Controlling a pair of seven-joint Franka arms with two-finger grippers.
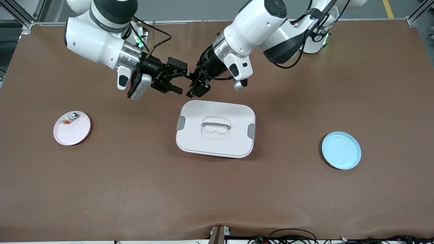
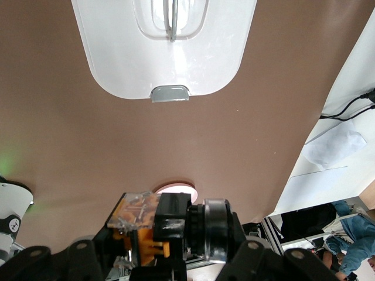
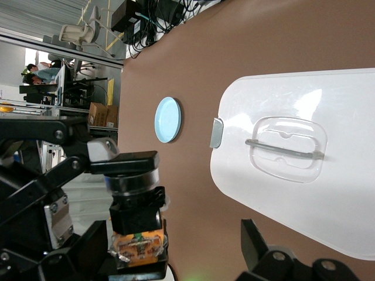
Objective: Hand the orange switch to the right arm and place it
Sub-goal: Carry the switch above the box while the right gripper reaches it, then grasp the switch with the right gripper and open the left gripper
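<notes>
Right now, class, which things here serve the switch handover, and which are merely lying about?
In the job:
orange switch, held by the left gripper
right gripper, open beside it

Lying about:
white lidded box
pink plate with a small whitish part
blue plate

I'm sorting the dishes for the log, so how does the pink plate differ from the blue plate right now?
The pink plate lies toward the right arm's end of the table; the blue plate lies toward the left arm's end. The pink plate carries a small whitish part with red-orange and green bits; the blue plate carries nothing. The blue plate sits slightly nearer the front camera. Both are small, round and flat on the table.
</notes>
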